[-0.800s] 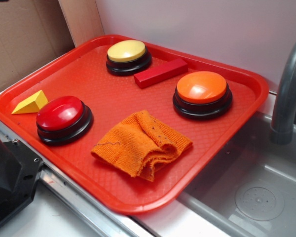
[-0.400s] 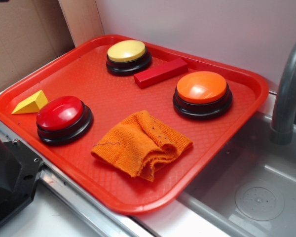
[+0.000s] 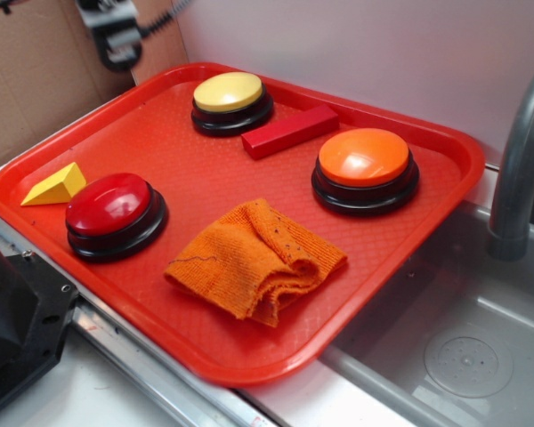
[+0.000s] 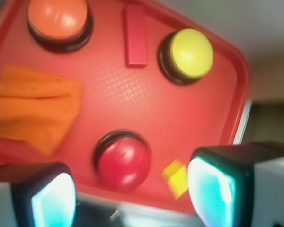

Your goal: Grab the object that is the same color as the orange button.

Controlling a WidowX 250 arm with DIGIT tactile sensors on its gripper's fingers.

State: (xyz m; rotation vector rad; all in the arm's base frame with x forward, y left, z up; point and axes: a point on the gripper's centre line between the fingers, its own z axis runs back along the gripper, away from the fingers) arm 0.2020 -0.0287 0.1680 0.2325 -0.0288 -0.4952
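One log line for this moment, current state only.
phase: approach | gripper: open, empty, high above tray | target: orange cloth, untouched, beside orange button

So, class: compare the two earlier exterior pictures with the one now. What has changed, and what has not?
The gripper has come into view at the top left, above the tray's far corner, open and holding nothing. The orange cloth, orange button, red button, yellow button, red block and yellow wedge lie as before.
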